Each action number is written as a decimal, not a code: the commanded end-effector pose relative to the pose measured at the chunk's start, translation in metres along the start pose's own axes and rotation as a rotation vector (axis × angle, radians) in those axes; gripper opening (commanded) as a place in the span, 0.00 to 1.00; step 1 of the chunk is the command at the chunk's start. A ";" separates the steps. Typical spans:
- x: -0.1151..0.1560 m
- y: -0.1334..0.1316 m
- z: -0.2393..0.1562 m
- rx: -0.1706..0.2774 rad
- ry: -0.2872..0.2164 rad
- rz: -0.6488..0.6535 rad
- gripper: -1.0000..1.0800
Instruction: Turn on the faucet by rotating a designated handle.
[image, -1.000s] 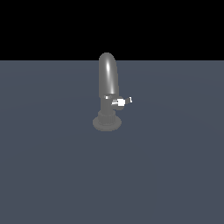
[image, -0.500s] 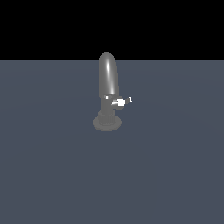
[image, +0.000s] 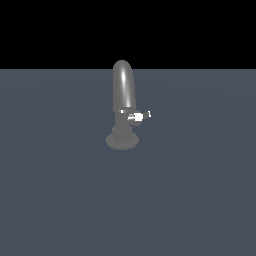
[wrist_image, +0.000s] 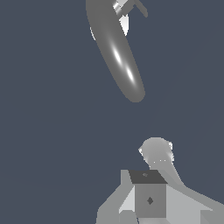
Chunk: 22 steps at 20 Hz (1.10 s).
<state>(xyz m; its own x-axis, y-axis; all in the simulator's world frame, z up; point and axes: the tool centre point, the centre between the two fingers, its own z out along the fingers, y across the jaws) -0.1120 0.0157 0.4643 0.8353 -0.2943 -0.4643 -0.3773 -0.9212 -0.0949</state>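
In the exterior view you have the faucet (image: 123, 107) standing upright near the middle of the flat grey bench (image: 200, 200), a little toward the far edge, where the bench meets a black background. Its tall arched spout rises from a round disc base that rests flat on the bench. The handle (image: 138, 116) is the small bright white stub low on the faucet's body, just above the base, sticking out sideways toward the exterior view's right, with a thin lever tip at its outer end. You see no arm and no claw in this view; nothing touches the faucet. In the wrist view you look down along the faucet (wrist_image: 116, 52): the glossy spout runs as a long grey oval with bright highlights across the bench (wrist_image: 43, 131), and the handle (wrist_image: 124, 8) shows as a white-and-grey piece at the picture's edge, partly cut off. Part of the claw (wrist_image: 151, 192) fills the lower part of this picture as pale grey blocks, with one rounded pale tip reaching toward the spout. It is well apart from the spout and from the handle, touching neither. You cannot tell from this picture whether the claw is open or closed, since its fingers do not show clearly, and nothing is seen held in it.
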 end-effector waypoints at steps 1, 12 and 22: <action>0.013 -0.004 -0.001 0.015 -0.043 0.037 0.00; 0.072 -0.016 0.002 0.085 -0.230 0.198 0.00; 0.127 -0.019 0.013 0.152 -0.407 0.349 0.00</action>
<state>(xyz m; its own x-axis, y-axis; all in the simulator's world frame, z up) -0.0099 0.0010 0.4013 0.4716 -0.4230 -0.7737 -0.6660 -0.7460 0.0019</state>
